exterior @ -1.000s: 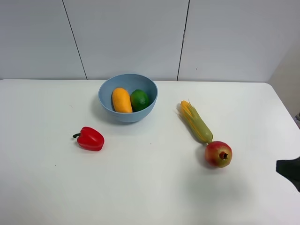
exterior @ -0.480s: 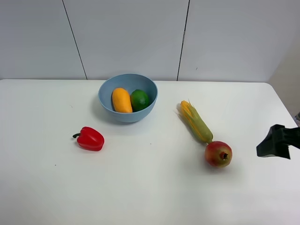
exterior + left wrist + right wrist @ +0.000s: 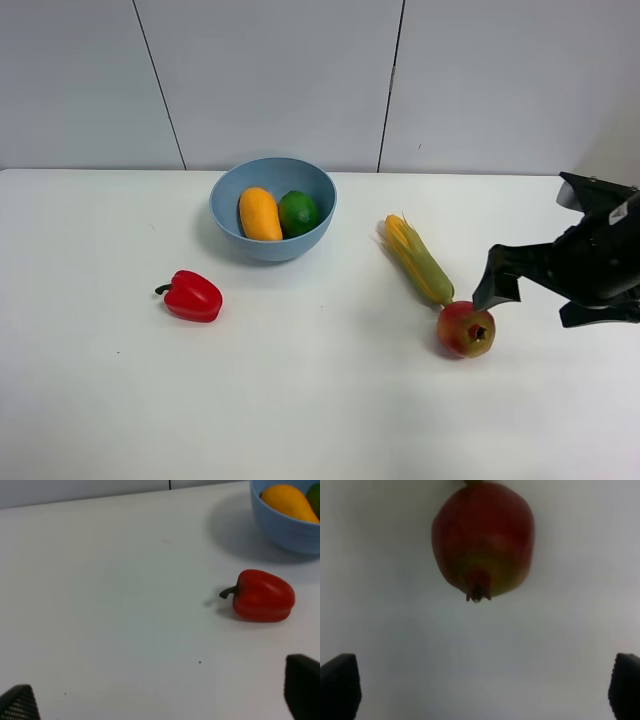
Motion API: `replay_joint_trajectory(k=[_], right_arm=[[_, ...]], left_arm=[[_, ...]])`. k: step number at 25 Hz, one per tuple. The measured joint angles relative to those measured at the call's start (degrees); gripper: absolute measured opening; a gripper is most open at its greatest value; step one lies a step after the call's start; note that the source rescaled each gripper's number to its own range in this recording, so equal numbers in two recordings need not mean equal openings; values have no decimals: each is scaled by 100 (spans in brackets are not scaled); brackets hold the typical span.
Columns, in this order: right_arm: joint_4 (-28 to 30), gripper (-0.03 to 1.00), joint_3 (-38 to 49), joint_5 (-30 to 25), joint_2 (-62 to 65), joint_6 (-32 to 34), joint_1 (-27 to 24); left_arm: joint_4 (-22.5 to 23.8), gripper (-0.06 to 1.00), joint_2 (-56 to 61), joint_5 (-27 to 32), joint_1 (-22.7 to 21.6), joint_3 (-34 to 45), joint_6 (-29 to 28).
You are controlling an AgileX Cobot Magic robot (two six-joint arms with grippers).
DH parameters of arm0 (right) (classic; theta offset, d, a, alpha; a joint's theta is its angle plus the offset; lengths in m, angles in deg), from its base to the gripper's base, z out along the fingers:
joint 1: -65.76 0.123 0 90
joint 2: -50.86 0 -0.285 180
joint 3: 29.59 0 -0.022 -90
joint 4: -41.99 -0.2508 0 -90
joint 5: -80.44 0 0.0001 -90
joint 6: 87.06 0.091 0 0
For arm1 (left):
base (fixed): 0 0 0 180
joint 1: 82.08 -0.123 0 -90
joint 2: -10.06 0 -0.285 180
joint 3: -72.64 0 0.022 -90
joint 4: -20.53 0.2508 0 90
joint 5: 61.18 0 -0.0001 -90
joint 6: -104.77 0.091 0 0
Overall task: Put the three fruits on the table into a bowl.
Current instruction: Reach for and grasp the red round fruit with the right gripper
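bowl (image 3: 271, 249): 1 | mango (image 3: 260, 214): 1, in bowl | lime (image 3: 297, 212): 1, in bowl | pomegranate (image 3: 465, 329): 1, outside bowl | corn ear (image 3: 418, 261): 1 | bell pepper (image 3: 192, 296): 1

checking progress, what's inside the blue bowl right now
Inside the light-blue bowl lie the mango and the lime, side by side. The bowl's floor under them is covered, so nothing beneath can be checked.
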Motion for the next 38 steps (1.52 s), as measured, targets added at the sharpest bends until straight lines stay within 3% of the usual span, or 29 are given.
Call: replay_joint_trajectory(k=[11, 38], right_arm=[[185, 100, -231, 339, -1281, 190, 107], [-18, 100, -252, 1555, -2763, 164, 371]], left_arm=[[0, 98, 0, 0, 0, 0, 0], [-4, 99, 0, 0, 0, 0, 0]])
